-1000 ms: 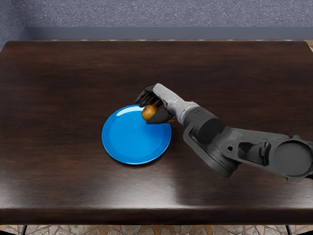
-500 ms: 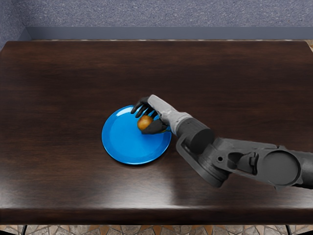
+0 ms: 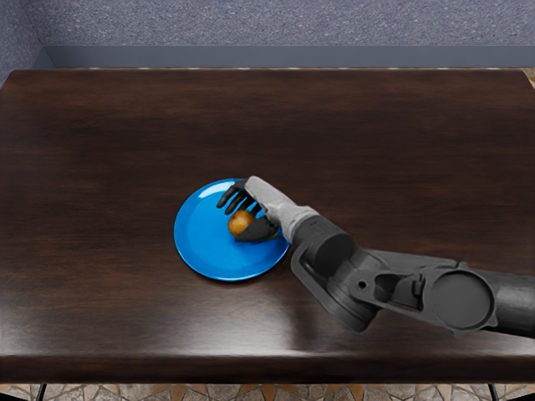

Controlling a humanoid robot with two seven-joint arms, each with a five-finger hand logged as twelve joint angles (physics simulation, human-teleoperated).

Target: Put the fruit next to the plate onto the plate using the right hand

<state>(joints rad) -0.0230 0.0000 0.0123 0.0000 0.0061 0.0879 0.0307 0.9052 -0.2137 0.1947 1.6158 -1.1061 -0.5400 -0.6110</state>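
Item: the fruit point(image 3: 240, 222), small, round and orange-brown. It is inside the rim of the blue plate point(image 3: 203, 241), in the plate's right half and slightly toward its far side. This view does not show whether the fruit rests on the plate's surface or hangs just clear of it.

Holder: the right hand point(image 3: 251, 212) is closed around the fruit. The dark fingers point(image 3: 229, 199) wrap over it on the plate's far side and the thumb point(image 3: 256, 235) closes in on the plate's near side. The fruit shows only through the gap facing the plate's centre. Judgement: an enclosing grasp suits a round item that would roll if loosely pinched.

Approach: the forearm point(image 3: 334, 263) crosses the plate's right rim at a slant and runs off toward the plate's right and near side. Judgement: this appears to keep the hand low over the plate, so a release would give the fruit little drop.

Surroundings: the plate lies flat on the dark wooden table point(image 3: 125, 125), which extends well beyond the plate on all sides, farthest to the plate's right. The left hand is out of view.

Status, as judged: the carry is all but complete. Letting go and withdrawing are not yet done. Risk: a fruit freed near the right rim could roll off the plate.
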